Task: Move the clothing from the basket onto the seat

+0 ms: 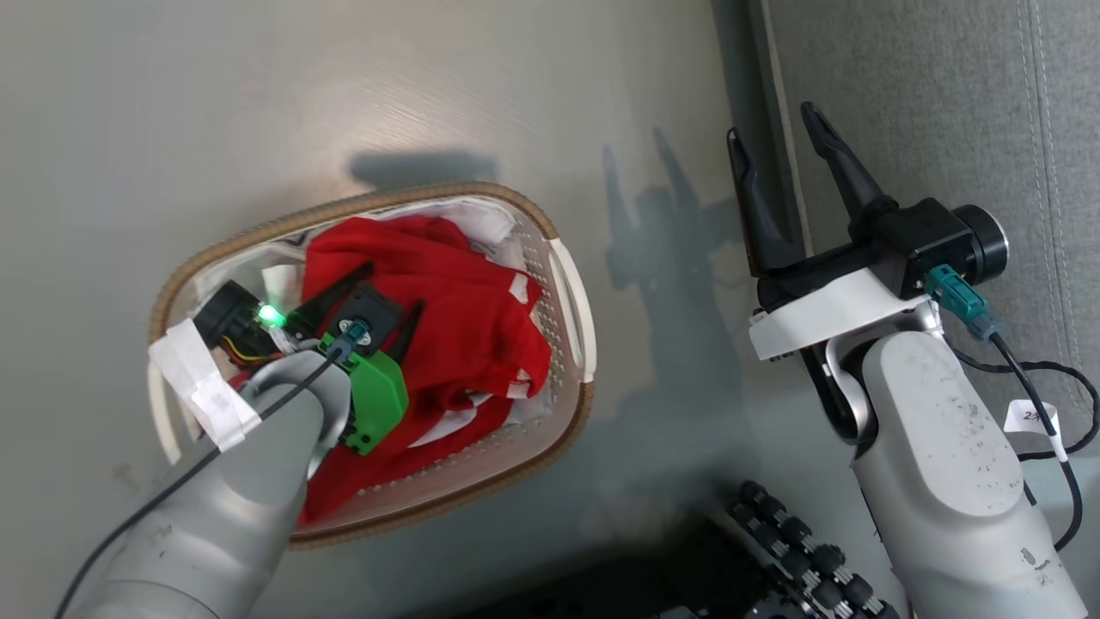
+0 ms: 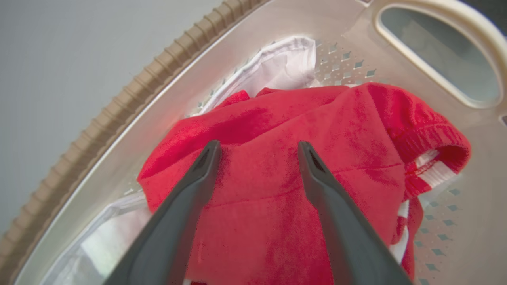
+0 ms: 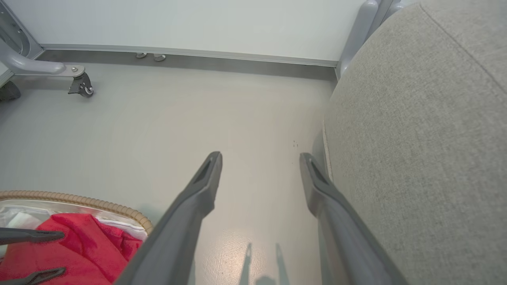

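**A:** Entry: where is the load?

**B:** The soft red sports clothing with white trim (image 1: 468, 318) lies bunched inside the oval white perforated plastic basket with the brown woven rim (image 1: 430, 193). It is heaped from the middle toward the handle end facing the large grey woven-fabric seat cushion (image 1: 945, 103). The basket stands on the pale floor (image 1: 215, 103), near the seat's edge but apart from it.

**A:** Effectors?

**B:** The left gripper (image 2: 258, 145) is down inside the basket, fingers spread wide, tips at the top fold of the red cloth, nothing pinched. Whether the tips press in, I cannot tell. The right gripper (image 1: 770, 120) is also spread and empty, hanging over the floor beside the seat's edge.

**A:** Handling estimate?

**B:** Light, limp, slightly fuzzy knit. It should drape and stretch, with no breakage risk. Probably more than one garment is tangled, so one may drag another along. Best hold, in my judgement: the raised fold between the left fingers, or the thick ribbed hem (image 2: 429, 136) by the basket's handle wall. Avoid the white fabric liner (image 2: 277, 65) along the rim side.
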`<state>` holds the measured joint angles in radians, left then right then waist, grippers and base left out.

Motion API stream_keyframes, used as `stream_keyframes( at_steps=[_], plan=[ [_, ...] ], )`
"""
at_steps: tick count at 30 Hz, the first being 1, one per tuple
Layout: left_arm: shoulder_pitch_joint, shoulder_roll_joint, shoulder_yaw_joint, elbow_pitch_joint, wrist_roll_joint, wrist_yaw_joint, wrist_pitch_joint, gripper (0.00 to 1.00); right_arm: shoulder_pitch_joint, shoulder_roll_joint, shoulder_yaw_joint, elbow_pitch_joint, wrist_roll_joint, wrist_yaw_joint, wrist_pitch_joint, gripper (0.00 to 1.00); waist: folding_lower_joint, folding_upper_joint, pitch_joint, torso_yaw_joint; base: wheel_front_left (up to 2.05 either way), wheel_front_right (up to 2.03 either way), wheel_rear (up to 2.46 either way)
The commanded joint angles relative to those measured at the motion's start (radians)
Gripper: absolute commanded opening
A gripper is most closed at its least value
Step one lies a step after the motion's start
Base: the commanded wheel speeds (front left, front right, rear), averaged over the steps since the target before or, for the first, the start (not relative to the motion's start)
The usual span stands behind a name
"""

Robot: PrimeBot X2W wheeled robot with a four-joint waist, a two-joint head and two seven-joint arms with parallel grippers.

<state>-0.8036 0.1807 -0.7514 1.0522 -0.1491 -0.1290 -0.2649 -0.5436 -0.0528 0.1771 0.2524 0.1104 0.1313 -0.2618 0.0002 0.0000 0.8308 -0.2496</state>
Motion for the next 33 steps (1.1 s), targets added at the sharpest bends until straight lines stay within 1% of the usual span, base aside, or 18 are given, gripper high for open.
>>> stream_keyframes(
  at_steps=[1, 5, 9, 13, 16, 17, 18, 19, 21, 27, 31, 33],
  plan=[
    [-0.033, 0.014, -0.016, 0.020, 0.019, -0.002, 0.001, 1.00, -0.011, 0.002, 0.007, -0.006, 0.015, -0.001, -0.005, 1.00, -0.0002, 0.0000, 0.069, -0.063, 0.00, 0.00, 0.00],
    [-0.081, 0.023, -0.068, 0.086, 0.073, 0.006, 0.001, 1.00, -0.011, 0.002, 0.024, -0.009, 0.046, -0.001, -0.005, 1.00, -0.0002, 0.0000, 0.098, -0.089, 0.00, 0.00, 0.00],
    [-0.117, 0.014, -0.108, 0.162, 0.106, 0.018, 0.006, 1.00, -0.007, 0.002, 0.037, -0.009, 0.072, -0.001, -0.005, 1.00, -0.0002, 0.0000, 0.116, -0.108, 0.00, 0.00, 0.00],
    [-0.134, 0.008, -0.132, 0.203, 0.124, 0.024, 0.041, 1.00, 0.005, 0.001, 0.045, -0.011, 0.090, -0.001, -0.005, 1.00, -0.0002, 0.0000, 0.125, -0.117, 0.00, 0.00, 0.00],
    [-0.138, 0.008, -0.141, 0.218, 0.123, 0.021, 0.078, 1.00, 0.006, 0.002, 0.051, -0.010, 0.102, -0.001, -0.005, 1.00, -0.0002, 0.0000, 0.130, -0.119, 0.00, 0.00, 0.00],
    [-0.138, 0.010, -0.143, 0.222, 0.122, 0.020, 0.086, 0.72, 0.006, 0.002, 0.052, -0.008, 0.105, -0.001, -0.005, 1.00, -0.0002, 0.0000, 0.130, -0.119, 0.00, 0.00, 0.00],
    [-0.137, 0.012, -0.143, 0.225, 0.118, 0.018, 0.084, 0.35, 0.002, 0.001, 0.053, -0.006, 0.109, -0.001, -0.005, 1.00, -0.0002, 0.0000, 0.131, -0.120, 0.00, 0.00, 0.00],
    [-0.139, 0.013, -0.141, 0.226, 0.113, 0.018, 0.080, 0.00, -0.001, 0.001, 0.055, -0.004, 0.112, -0.001, -0.005, 1.00, -0.0002, 0.0000, 0.132, -0.120, 0.00, 0.00, 0.00],
    [-0.139, 0.010, -0.138, 0.228, 0.104, 0.017, 0.066, 0.00, -0.005, 0.001, 0.057, 0.001, 0.114, -0.001, -0.005, 1.00, -0.0002, 0.0000, 0.126, -0.117, 0.00, 0.00, 0.00],
    [-0.139, -0.029, -0.107, 0.196, 0.052, 0.023, 0.013, 0.00, -0.011, 0.000, 0.044, 0.026, 0.108, -0.001, -0.005, 1.00, -0.0002, 0.0000, 0.075, -0.091, 0.00, 0.00, 0.00],
    [-0.114, -0.055, -0.090, 0.149, 0.024, 0.019, -0.002, 0.00, -0.003, 0.000, 0.036, 0.044, 0.100, -0.001, -0.005, 1.00, -0.0002, 0.0000, 0.019, -0.066, 0.00, 0.00, 0.00],
    [-0.100, -0.064, -0.083, 0.094, 0.012, 0.016, -0.001, 0.00, 0.005, 0.000, 0.032, 0.055, 0.092, -0.001, -0.005, 1.00, -0.0002, 0.0000, -0.013, -0.049, 0.00, 0.00, 0.00]
  ],
)
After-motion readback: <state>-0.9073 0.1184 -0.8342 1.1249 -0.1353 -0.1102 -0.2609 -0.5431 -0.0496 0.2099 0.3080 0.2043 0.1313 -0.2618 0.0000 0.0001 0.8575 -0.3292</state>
